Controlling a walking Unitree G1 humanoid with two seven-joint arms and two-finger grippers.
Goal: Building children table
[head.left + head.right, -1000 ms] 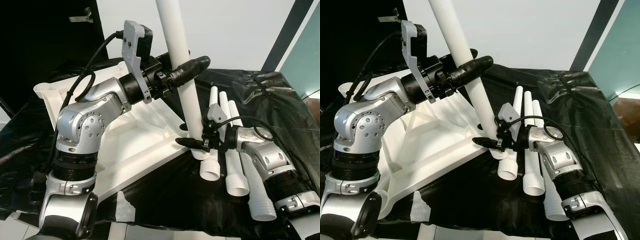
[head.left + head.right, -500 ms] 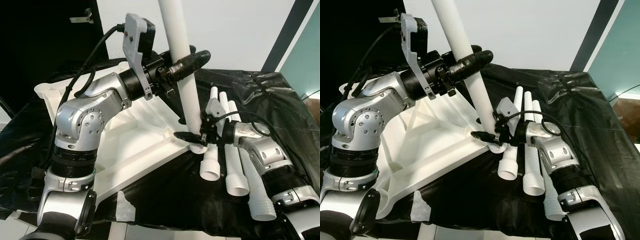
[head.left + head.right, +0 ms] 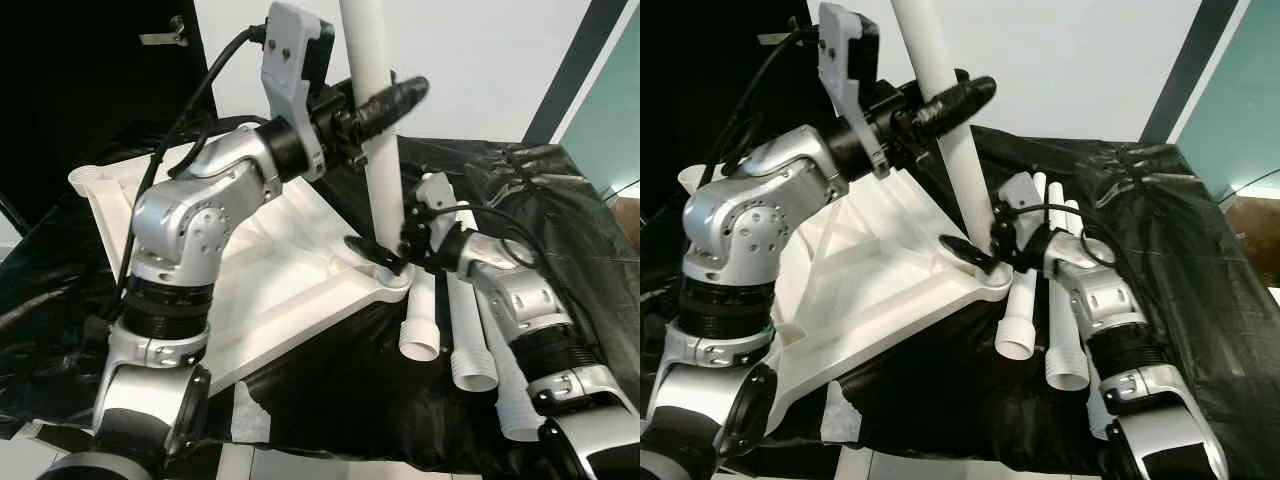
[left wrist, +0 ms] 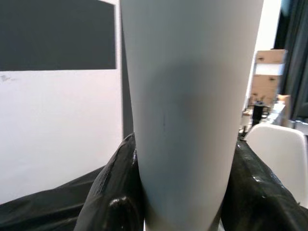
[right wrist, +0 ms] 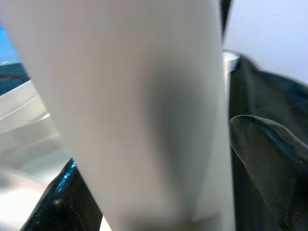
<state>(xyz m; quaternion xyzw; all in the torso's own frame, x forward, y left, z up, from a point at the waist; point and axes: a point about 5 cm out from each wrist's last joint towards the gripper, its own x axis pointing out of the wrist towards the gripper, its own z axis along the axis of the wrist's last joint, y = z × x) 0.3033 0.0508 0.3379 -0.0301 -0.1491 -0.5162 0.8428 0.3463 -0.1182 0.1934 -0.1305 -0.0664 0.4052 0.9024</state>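
Black sheeting covers the bench under the upturned white tabletop. One leg is held above the right near corner socket, left gripper clamped high, right gripper closed round its base. Likely light, stiff, smooth plastic; a low hold looks best.

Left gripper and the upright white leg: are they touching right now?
Touching. In the left wrist view both black fingers press flush against the sides of the white leg, no gap; the left eye view shows the left gripper wrapped around it.
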